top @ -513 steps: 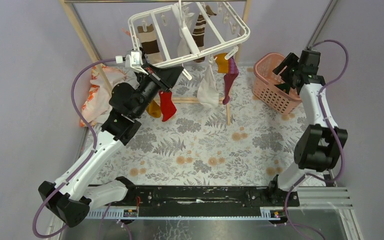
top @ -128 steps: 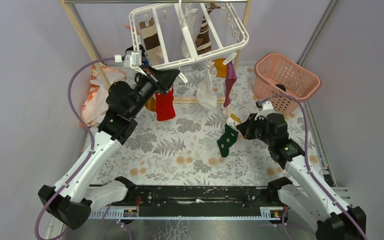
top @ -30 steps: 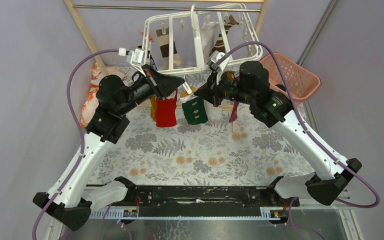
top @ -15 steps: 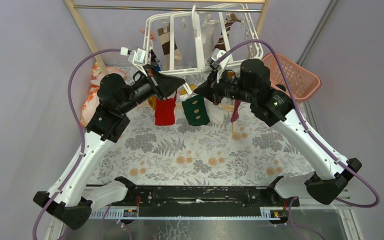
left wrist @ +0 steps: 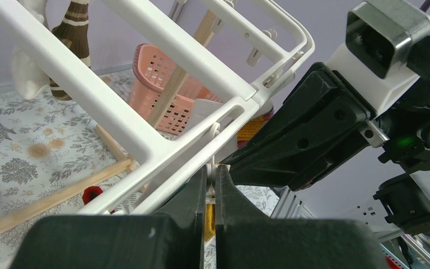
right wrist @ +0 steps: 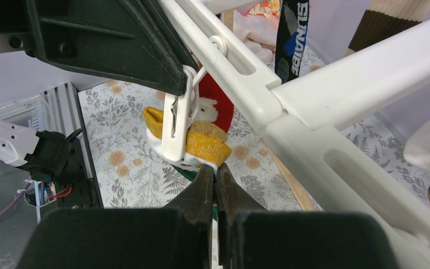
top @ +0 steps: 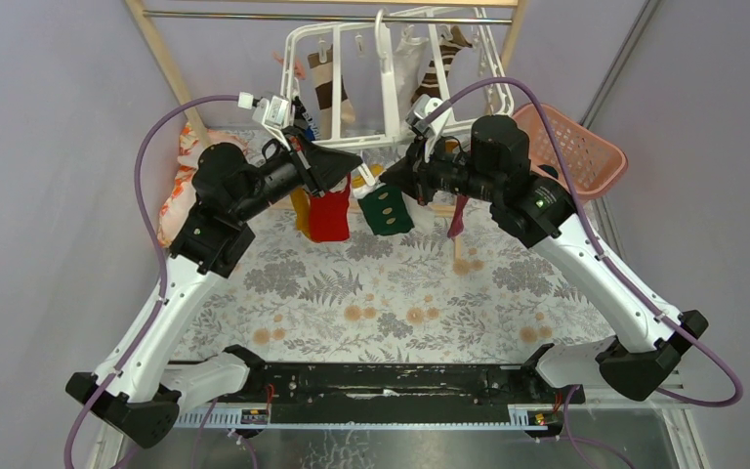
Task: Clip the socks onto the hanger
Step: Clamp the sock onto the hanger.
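L gripper (left wrist: 210, 178) is clenching on the top of a white clip (right wrist: 176, 120) dangling from the hanger (top: 386, 83), prob. squeezing its tabs so the mouth is gaping for the incoming sock. R gripper (right wrist: 215, 182) is clamping tight on the green sock (top: 386, 210), pinching just below its mustard-yellow cuff (right wrist: 204, 141) so the cuff is sticking up free. That cuff is sitting right against the clip's lower end, tho I can't tell if it's actually inside the mouth. Sock body is hanging down under the R fingers, above the floral table cover (top: 400, 293). The arms are meeting nose-to-nose under the hanger's near edge, since one is working the clip while the other is feeding fabric. Red sock (top: 330, 217) is hanging clipped just beside, w/ brown-striped socks (top: 330, 83) further back. Hanger is hooking over the wooden rack (top: 161, 59). Next, I'd judge: R pushing the cuff deeper, then L letting go so the clip bites.
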`<action>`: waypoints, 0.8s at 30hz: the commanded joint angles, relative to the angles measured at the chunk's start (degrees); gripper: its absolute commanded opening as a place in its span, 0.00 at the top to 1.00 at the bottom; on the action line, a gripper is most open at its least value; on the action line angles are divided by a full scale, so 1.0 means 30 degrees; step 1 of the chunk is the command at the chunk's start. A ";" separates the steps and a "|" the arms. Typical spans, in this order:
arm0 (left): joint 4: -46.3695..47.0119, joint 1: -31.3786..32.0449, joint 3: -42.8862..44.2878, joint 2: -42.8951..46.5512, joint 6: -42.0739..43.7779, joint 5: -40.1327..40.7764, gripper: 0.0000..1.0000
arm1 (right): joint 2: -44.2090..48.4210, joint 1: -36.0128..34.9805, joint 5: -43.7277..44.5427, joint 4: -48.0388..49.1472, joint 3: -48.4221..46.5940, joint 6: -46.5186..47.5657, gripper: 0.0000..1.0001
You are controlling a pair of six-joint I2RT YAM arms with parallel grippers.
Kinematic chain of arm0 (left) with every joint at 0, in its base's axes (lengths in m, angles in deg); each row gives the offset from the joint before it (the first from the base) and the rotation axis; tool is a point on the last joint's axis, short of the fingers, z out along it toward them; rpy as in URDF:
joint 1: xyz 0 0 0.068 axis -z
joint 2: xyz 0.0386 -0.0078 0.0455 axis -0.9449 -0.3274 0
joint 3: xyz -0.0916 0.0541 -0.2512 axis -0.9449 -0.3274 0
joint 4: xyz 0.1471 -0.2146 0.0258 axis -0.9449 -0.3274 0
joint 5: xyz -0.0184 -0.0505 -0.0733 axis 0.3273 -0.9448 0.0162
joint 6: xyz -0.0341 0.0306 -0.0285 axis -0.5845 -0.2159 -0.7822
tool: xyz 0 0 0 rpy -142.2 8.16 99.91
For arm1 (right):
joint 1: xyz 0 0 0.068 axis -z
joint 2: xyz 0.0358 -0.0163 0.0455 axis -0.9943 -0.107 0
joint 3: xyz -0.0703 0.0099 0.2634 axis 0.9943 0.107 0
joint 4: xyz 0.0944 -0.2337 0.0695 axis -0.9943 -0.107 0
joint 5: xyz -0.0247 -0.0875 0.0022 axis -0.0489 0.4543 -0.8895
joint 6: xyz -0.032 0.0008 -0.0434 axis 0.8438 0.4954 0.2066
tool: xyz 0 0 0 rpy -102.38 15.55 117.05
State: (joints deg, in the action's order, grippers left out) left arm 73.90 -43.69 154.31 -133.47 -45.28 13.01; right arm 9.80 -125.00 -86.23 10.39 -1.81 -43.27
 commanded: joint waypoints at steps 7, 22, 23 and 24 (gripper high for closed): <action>-0.1427 0.0130 -0.0017 -0.0375 0.0407 -0.2451 1.00 | 0.0764 0.0032 0.0292 0.1127 -0.0552 0.0053 1.00; -0.1908 0.0132 0.0201 -0.0136 0.0212 -0.2504 0.86 | 0.0687 0.0032 -0.0248 0.1594 -0.0442 -0.0545 1.00; -0.1969 0.0132 0.0228 -0.0141 0.0221 -0.2337 0.84 | 0.0689 0.0015 -0.0273 0.1596 -0.0434 -0.0564 1.00; -0.2057 0.0132 0.0239 -0.0141 0.0231 -0.2195 0.82 | 0.0689 0.0028 -0.0276 0.1622 -0.0418 -0.0588 1.00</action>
State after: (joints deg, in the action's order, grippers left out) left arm 73.42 -43.97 154.31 -133.97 -44.54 12.16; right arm 10.50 -125.00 -86.27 10.89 -1.81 -44.03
